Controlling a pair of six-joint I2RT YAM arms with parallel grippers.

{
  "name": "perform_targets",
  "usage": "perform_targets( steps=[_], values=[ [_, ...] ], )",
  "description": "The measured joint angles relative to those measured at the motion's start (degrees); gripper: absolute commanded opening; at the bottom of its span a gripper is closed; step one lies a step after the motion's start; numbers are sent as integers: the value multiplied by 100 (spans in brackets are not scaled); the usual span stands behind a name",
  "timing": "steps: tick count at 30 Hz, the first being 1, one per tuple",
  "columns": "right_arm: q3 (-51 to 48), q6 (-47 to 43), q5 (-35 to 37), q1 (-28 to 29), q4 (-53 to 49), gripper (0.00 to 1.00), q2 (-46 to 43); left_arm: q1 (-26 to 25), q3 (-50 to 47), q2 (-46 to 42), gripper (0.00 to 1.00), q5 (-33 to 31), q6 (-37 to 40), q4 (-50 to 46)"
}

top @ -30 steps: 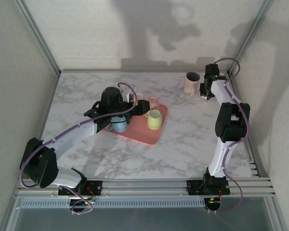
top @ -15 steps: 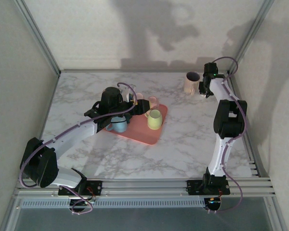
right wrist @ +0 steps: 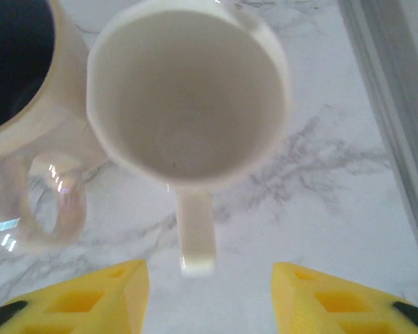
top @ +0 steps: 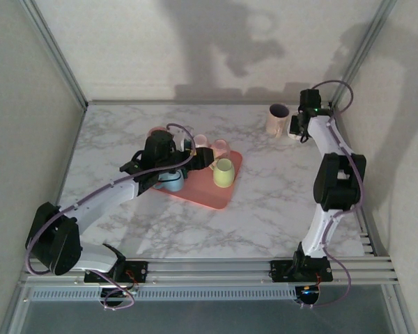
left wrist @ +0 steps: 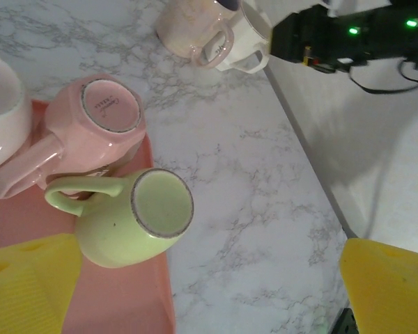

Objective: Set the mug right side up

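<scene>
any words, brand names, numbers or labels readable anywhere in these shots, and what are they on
Upturned base of the pink mug: a round printed maker's stamp with a line of lettering across it, too small and blurred to read.
Nothing else in these views carries text, numbers or signs that can be read.

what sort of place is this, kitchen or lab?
Probably a lab test cell: marble-look table boxed in by plain panels, two arms bolted to a metal rail, mugs on a pink tray.
</scene>
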Motion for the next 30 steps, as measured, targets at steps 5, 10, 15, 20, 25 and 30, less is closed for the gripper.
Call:
perform_targets(
  steps=[5,10,15,20,25,30],
  values=[
    [-1161,195,-581,0,9,53,-1646,0,-26,-273,95,-129,4,-96],
    [-1952,302,-1746,-4,-129,53,-3005,0,-26,-463,94,-227,229,-319],
    [-2555,413,-3047,-4,-361,53,-3707,0,-31,-627,94,-321,739,-654],
    [-2850,549,-4063,-4,-522,52,-3895,0,-219,-881,91,-286,1502,-800],
    [-2970,560,-4651,-4,-697,52,-3908,0,-492,-1067,90,-129,2492,-1060],
    [-3123,745,-4937,13,-780,54,-3974,0,-520,-1115,91,-164,3080,-1329]
  ],
)
